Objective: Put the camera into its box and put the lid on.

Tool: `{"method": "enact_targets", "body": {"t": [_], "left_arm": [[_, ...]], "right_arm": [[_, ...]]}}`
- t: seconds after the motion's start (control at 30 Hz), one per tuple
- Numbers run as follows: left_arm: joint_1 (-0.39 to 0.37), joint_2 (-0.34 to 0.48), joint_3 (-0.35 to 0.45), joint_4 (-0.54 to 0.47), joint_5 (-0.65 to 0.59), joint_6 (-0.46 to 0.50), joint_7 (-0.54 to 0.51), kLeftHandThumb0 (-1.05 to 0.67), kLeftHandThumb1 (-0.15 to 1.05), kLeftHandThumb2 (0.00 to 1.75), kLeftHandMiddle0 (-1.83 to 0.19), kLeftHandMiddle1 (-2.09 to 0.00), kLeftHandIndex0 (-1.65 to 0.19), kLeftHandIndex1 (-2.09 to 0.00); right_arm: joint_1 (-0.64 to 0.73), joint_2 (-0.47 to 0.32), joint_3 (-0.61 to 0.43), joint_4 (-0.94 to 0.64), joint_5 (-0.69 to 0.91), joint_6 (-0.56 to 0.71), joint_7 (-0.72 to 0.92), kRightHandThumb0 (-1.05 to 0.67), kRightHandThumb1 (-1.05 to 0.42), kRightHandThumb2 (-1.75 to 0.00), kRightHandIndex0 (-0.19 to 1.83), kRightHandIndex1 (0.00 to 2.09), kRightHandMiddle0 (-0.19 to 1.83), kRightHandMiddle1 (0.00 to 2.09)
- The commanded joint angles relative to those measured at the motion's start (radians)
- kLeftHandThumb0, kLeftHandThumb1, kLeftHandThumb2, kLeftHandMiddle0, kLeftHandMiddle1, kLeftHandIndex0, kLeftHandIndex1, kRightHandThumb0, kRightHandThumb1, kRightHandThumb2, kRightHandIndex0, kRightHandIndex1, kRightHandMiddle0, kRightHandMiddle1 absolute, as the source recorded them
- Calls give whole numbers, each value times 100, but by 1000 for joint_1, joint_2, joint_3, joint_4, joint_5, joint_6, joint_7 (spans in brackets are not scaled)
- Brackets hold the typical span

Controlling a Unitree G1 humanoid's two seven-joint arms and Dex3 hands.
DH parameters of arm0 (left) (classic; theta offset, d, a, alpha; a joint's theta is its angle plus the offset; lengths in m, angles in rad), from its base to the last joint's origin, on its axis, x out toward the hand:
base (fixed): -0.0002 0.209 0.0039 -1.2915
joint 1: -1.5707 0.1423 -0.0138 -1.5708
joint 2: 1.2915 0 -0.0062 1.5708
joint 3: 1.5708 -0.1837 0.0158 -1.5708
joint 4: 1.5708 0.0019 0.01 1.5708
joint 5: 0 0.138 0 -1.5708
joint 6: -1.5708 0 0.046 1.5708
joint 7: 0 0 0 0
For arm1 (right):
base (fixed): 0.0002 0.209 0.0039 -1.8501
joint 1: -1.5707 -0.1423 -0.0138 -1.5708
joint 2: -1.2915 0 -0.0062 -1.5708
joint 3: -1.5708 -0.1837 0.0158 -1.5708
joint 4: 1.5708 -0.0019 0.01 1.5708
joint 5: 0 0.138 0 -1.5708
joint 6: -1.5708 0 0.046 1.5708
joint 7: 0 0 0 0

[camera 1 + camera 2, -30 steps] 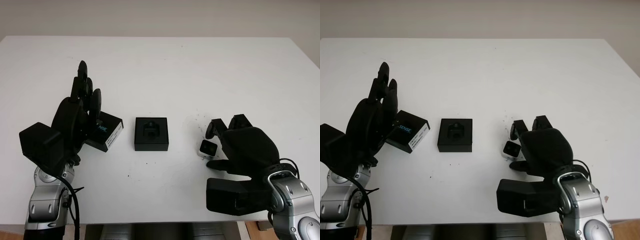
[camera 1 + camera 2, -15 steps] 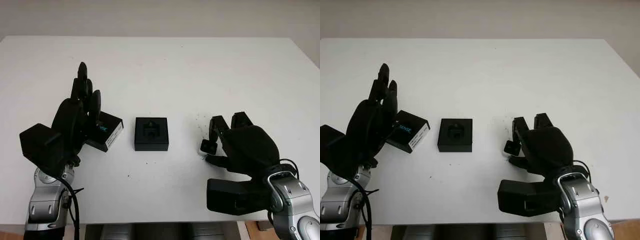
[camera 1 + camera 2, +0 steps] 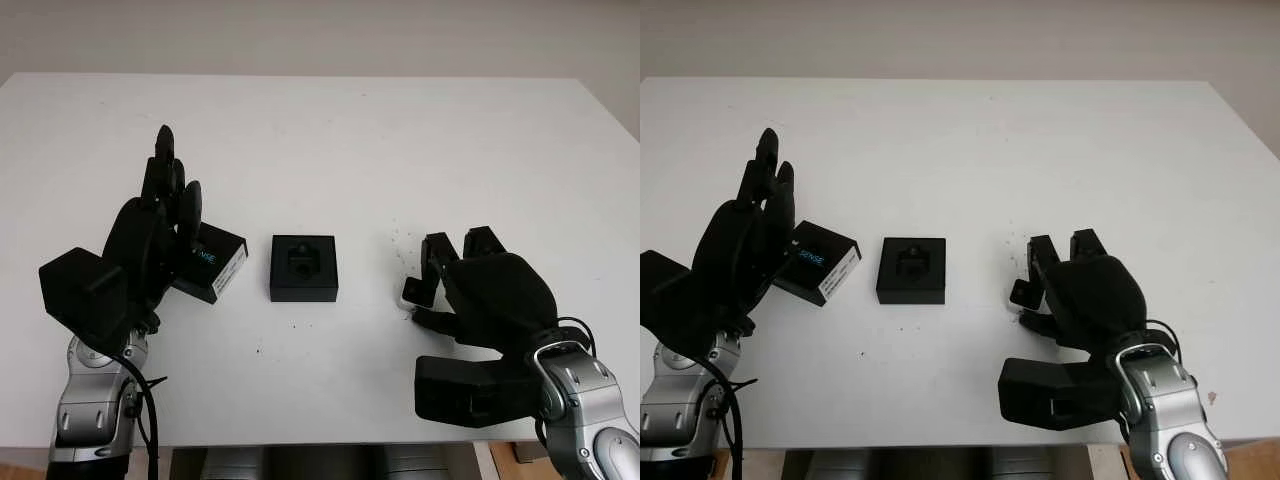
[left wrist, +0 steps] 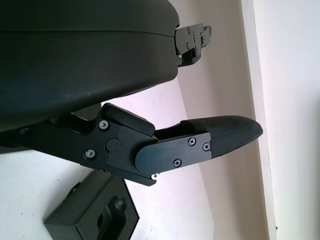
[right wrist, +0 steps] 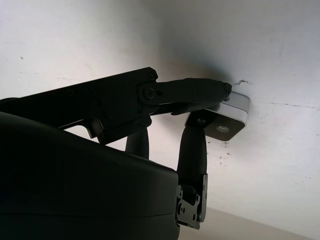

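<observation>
The small white camera (image 5: pixel 222 117) with a dark lens face lies on the table to the right of the box, partly covered in the left eye view by my right hand (image 3: pixel 422 290). That hand is shut on it, with one fingertip on its top edge and another finger across its front. The black box (image 3: pixel 304 267) stands open at the table's middle, its moulded insert bare; it is also seen as the box (image 4: pixel 95 215) in the left wrist view. The black lid (image 3: pixel 217 263) with a white label lies left of the box. My left hand (image 3: pixel 168 185) is open beside the lid, overlapping its left end.
The white table (image 3: pixel 330 140) stretches far behind the objects, and its front edge runs just under both forearms. A few small dark specks mark the surface around the camera and in front of the box.
My right hand's fingers have curled in around the camera, which was fully visible a second ago and is now partly covered. The left hand, lid and box have not moved.
</observation>
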Motion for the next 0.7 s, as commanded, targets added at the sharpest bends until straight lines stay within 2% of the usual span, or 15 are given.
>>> {"method": "enact_targets", "body": {"t": [0.0, 0.13, 0.2, 0.3, 0.47, 0.67], "left_arm": [[2, 7, -1, -10, 1, -9, 0, -83, 105, 66, 19, 0, 19, 0], [0, 7, -2, -10, 1, -4, 0, -83, 105, 67, 19, 0, 19, 0], [-2, 6, -3, -7, 1, -8, 1, -82, 105, 67, 19, 0, 19, 0], [-4, 4, -4, -4, 2, -9, 3, -82, 105, 67, 19, 0, 19, 0], [-11, 3, -8, 6, 6, -12, 6, -82, 105, 67, 19, 0, 19, 0], [-16, 4, -11, 13, 8, -14, 7, -83, 105, 68, 19, 0, 19, 0]], "right_arm": [[3, -7, 6, 7, -5, 9, 11, -54, -105, -26, -19, 183, -19, 171], [5, -9, -2, -8, 15, 1, 17, -55, -105, -25, -19, 176, -15, 153], [7, -10, -11, -16, 42, -16, -10, -55, -105, -21, -17, 167, -6, 132], [11, -15, -24, -22, 68, -46, -70, -58, -105, -14, -12, 161, -1, 124], [7, -21, -41, -71, 95, -59, -65, -59, -104, -6, -19, 174, -1, 122], [-10, -7, -44, -129, 87, -36, -4, -61, -100, -5, -19, 183, -10, 149]]}}
